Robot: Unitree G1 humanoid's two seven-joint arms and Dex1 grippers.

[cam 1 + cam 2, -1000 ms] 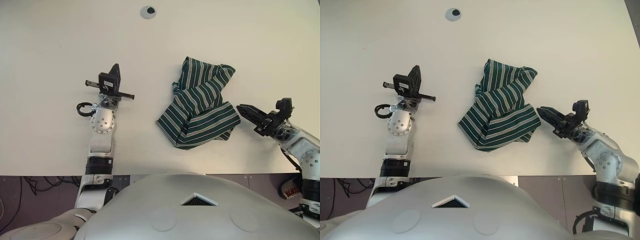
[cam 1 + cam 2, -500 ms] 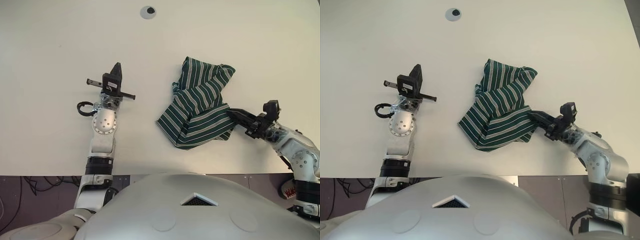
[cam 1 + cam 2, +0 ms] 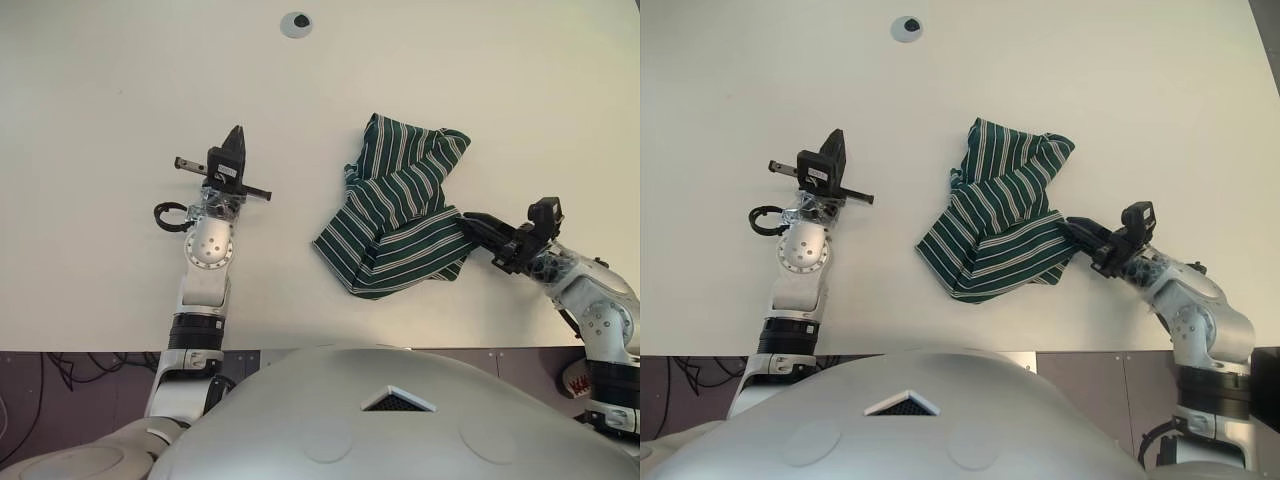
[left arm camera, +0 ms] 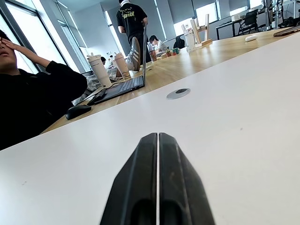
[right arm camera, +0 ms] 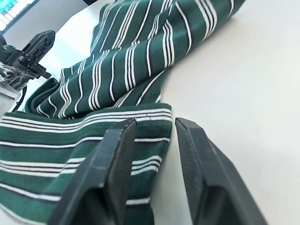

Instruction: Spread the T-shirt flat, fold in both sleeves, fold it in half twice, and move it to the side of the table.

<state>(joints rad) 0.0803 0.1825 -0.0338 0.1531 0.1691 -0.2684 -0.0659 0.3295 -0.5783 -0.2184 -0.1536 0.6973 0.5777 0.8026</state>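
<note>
Honestly, you're right at the start. The shirt (image 3: 400, 205) sits in a crumpled heap a bit right of centre on the surface (image 3: 100, 80), bunched up with layers flopped over each other. It isn't spread and no sleeve is folded, so my read is that every step is left to do: flatten, both sleeves, two halvings, then the move to the side.

Your right arm (image 3: 575, 285) is at the heap's right edge. The right jaws are apart, with the striped hem (image 5: 140, 136) lying in the gap between them, and they're not pinched on it. This looks like the lead-in to a first grab for pulling the thing open.

Your left arm (image 3: 205, 245) is well apart from the shirt, off to the left over bare surface. The left jaws are pressed together with nothing in them.

Stuff you can't make out:
- Where the sleeves and collar are, since the folds swallow them.
- Which side of the shirt faces up.
- How many layers sit between the right jaws, or whether either tip is under the cloth or just on top of it.
- Exactly how high the left jaws float above the surface.

There's a small round cap (image 3: 295, 24) at the far edge, well clear of everything.
</note>
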